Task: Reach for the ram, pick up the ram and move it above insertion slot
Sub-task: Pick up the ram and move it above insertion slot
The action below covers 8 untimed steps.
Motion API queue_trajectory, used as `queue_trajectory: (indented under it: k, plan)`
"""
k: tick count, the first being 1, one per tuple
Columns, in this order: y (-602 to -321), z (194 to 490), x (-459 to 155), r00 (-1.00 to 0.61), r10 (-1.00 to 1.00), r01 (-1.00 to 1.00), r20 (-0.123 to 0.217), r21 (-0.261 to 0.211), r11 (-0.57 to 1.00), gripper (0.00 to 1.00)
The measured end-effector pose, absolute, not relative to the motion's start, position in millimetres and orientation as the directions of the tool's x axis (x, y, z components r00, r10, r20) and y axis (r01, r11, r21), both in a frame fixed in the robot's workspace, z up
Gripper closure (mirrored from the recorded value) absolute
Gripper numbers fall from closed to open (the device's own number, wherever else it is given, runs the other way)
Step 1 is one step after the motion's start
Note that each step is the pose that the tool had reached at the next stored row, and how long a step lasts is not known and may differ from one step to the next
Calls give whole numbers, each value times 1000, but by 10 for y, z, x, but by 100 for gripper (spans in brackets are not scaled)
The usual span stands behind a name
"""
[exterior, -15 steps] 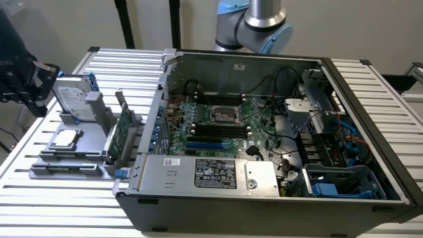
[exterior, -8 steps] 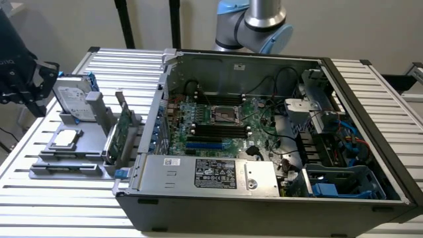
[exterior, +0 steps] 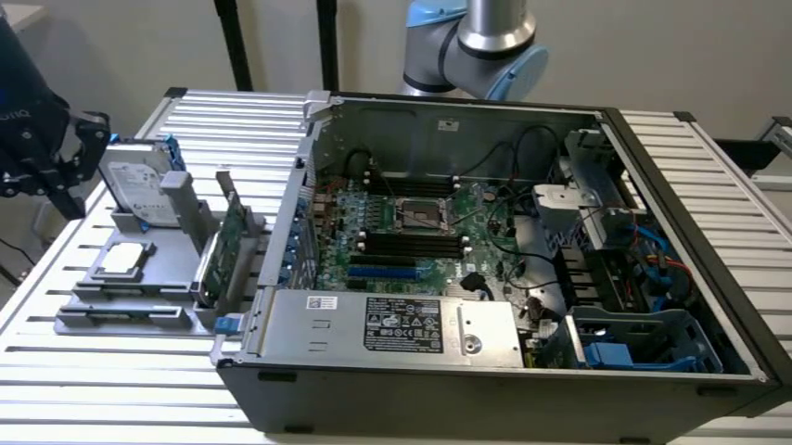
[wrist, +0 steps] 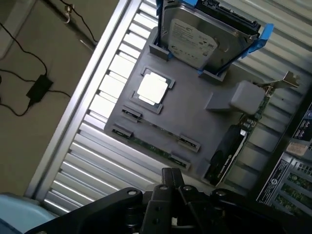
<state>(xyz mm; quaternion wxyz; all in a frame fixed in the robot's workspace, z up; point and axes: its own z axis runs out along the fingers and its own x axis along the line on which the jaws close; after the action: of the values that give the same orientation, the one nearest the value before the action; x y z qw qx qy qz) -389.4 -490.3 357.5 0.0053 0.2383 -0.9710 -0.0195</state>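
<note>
The ram (wrist: 150,146) is a thin green stick lying on edge between clips along the near side of a grey holder (wrist: 195,119). My gripper (wrist: 171,176) hangs above the slatted table just short of that side, fingers pressed together with nothing in them. In the exterior view the gripper (exterior: 54,171) is a dark shape at the far left, above and beside the holder (exterior: 124,320). The insertion slot (exterior: 402,243) is one of several parallel black sockets on the motherboard inside the open computer case, well to the exterior view's right of the gripper.
The holder also carries a hard drive in blue rails (wrist: 202,34), a silver processor (wrist: 153,88) and an upright expansion card (wrist: 234,144). The case wall (exterior: 291,232) stands between holder and motherboard. A blue slot (exterior: 381,273) lies near the black sockets. The table edge (wrist: 63,141) drops to a floor with cables.
</note>
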Motion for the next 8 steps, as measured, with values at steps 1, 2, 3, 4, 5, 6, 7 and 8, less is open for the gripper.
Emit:
queue_trajectory:
  k: [1,2,3,4,5,6,7,8]
  plan:
    - [-4904,3574,-3894,-878,-479,-479,1,40,877,89]
    - [-4904,3575,-3894,-869,-495,-495,1,40,868,89]
    - [-4904,3573,-3894,-860,-511,-510,1,40,859,89]
    - [-4904,3573,-3894,-850,-526,-526,1,40,850,89]
    - [-4904,3571,-3894,-841,-541,-541,1,40,840,89]
    - [-4904,3571,-3894,-831,-556,-556,1,40,830,89]
    - [-4904,3570,-3894,-820,-572,-572,1,40,819,89]
    - [-4904,3569,-3894,-810,-587,-587,1,40,809,89]
